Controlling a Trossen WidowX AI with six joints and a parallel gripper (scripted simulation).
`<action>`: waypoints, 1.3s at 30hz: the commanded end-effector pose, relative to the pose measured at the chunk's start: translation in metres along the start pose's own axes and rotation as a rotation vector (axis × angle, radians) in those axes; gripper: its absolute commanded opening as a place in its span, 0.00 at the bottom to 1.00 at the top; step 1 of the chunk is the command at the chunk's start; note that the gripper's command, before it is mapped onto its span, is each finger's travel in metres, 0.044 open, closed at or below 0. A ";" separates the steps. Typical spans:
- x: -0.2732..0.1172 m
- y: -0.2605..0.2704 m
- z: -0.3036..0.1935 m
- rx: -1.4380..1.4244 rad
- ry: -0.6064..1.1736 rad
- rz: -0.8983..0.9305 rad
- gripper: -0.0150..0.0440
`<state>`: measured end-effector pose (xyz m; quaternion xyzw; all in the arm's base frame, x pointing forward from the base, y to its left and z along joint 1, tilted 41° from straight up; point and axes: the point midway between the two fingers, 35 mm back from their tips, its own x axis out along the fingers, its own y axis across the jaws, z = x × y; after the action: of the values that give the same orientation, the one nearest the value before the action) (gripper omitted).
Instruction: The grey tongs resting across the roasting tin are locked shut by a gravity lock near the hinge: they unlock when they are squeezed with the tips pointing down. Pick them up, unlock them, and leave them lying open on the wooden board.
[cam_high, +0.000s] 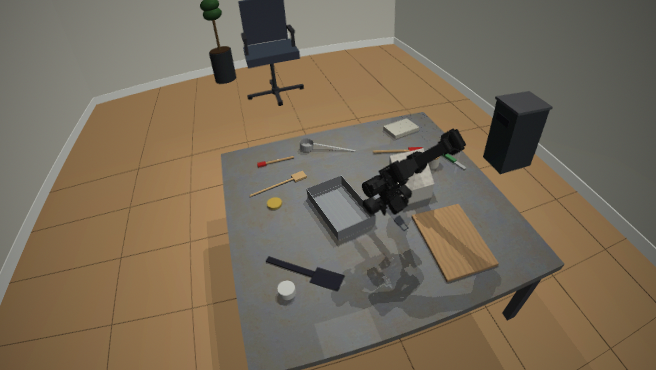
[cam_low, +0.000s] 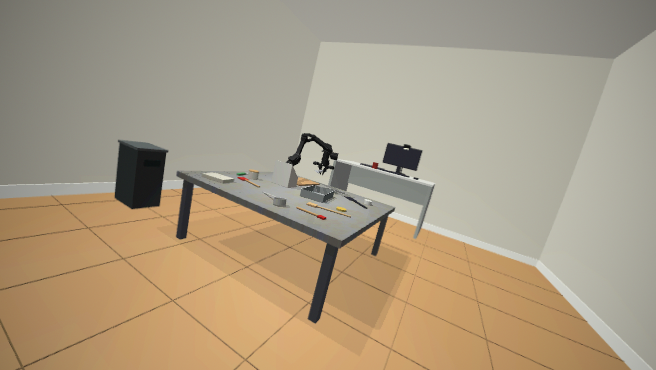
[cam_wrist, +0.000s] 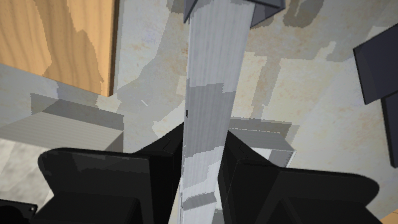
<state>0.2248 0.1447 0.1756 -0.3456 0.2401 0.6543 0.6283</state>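
Note:
The grey tongs (cam_wrist: 207, 80) run up the wrist view between the fingers, legs close together; a darker grey end shows at the top. In the top view only a small grey end (cam_high: 401, 223) shows below the gripper. My gripper (cam_high: 384, 210) (cam_wrist: 202, 126) is shut on the tongs, above the table between the roasting tin (cam_high: 356, 231) (cam_low: 312, 194) and the wooden board (cam_high: 455, 245) (cam_wrist: 55, 45). The tongs are off the tin. Their exact tilt and the state of the lock cannot be told; the hinge is not clear.
A pale block (cam_high: 421, 192) (cam_low: 284, 173) stands beside the arm, behind the board. A black spatula (cam_high: 327, 278) (cam_wrist: 379, 70) and a white round jar (cam_high: 286, 289) lie towards the front. A yellow disc (cam_high: 274, 203), a wooden spatula (cam_high: 299, 176) and a small pan (cam_high: 306, 145) lie beyond the tin.

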 end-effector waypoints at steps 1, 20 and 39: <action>-0.004 0.003 0.007 -0.175 0.002 -0.008 0.00; -0.010 0.016 0.024 -0.635 -0.007 -0.011 0.00; 0.009 0.050 0.059 -0.499 0.074 0.066 0.00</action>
<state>0.1734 0.1845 0.1973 -0.5057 0.0910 0.7054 0.4882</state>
